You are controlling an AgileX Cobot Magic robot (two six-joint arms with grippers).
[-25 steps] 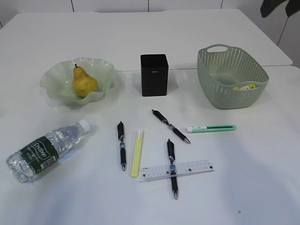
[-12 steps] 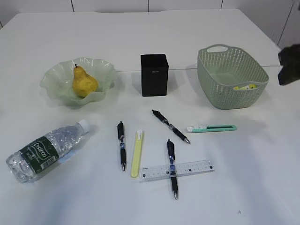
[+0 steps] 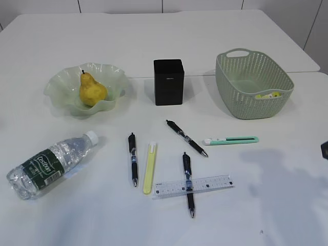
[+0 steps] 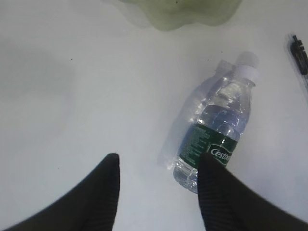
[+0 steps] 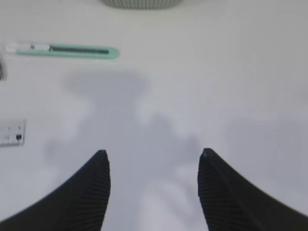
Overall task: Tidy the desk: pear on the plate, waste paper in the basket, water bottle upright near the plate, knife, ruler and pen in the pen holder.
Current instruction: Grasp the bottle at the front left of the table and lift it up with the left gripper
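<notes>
So water bottle (image 4: 216, 132) lies on its side just ahead-right of left gripper (image 4: 159, 166), jaws spread, empty; long axis runs away from jaws, cap far end; right gripper (image 5: 153, 168) also spread, empty, nearer knife (image 5: 62, 49)

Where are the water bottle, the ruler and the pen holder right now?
water bottle (image 3: 47, 165), exterior view, on its dark green label.
ruler (image 3: 210, 183), exterior view, on its clear right half.
pen holder (image 3: 169, 83), exterior view, on its black front face.
</notes>
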